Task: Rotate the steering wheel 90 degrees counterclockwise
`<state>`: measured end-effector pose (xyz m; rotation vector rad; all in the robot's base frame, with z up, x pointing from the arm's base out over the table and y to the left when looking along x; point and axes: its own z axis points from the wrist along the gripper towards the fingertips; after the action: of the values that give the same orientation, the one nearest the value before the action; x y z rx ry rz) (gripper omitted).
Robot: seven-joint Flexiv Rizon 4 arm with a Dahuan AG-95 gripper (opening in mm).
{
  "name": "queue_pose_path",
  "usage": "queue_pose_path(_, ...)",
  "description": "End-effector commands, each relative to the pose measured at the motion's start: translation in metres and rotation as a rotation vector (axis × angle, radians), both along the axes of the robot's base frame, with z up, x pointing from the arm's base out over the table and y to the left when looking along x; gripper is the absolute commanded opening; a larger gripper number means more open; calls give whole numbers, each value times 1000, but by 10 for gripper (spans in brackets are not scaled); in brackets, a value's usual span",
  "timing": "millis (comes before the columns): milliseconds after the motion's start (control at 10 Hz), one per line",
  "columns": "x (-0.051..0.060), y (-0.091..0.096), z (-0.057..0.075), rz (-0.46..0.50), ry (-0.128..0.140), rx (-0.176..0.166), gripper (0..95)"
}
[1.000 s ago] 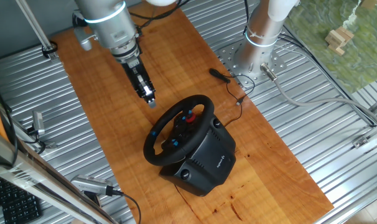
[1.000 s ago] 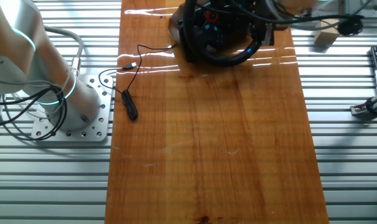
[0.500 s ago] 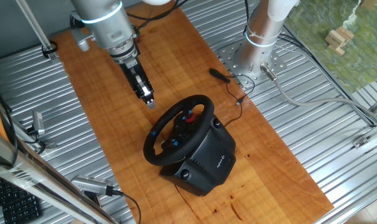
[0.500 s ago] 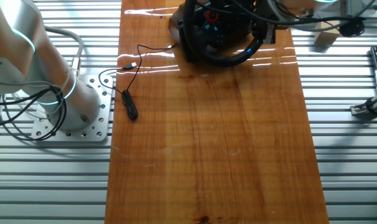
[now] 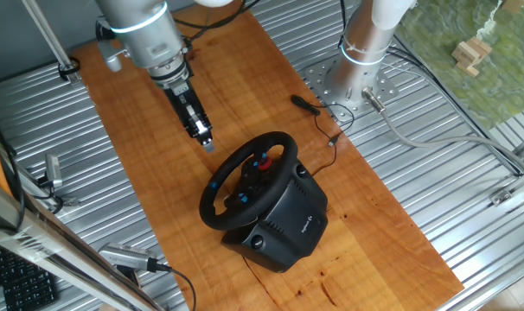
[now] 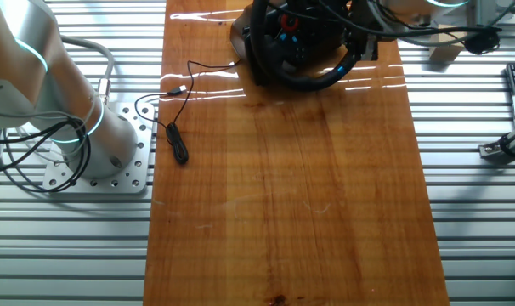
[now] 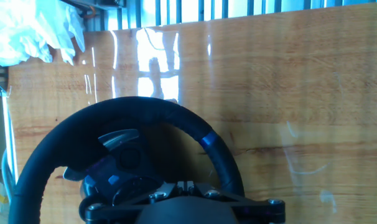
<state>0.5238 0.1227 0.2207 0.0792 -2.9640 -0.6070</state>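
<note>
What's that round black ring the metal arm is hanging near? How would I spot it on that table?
Find the long wooden board lying across the ribbed metal table. Near one end sits a bulky black base, and tilted on top of it is the steering wheel: a black ring with spokes. Small red and blue buttons at its centre set it apart from the plain housing below.

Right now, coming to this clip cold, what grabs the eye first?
The black steering wheel on its bulky base, tilted up at one end of the long wooden board. Next, the arm's tool hanging just beyond the rim, apart from it. A thin black cable trails off the board's edge.
</note>
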Motion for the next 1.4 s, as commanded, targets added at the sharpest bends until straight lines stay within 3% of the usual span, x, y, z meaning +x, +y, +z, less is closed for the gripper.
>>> queue_pose_path(100, 0, 0, 0, 51, -45, -43, 0)
queue_pose_path(300, 0, 0, 0, 125, -73, -37, 0)
queue_pose_path(500, 0, 0, 0, 169, -85, -33, 0)
queue_pose_path(600, 0, 0, 0, 186, -106, -33, 0)
queue_pose_path(1400, 0, 0, 0, 226, -116, -27, 0)
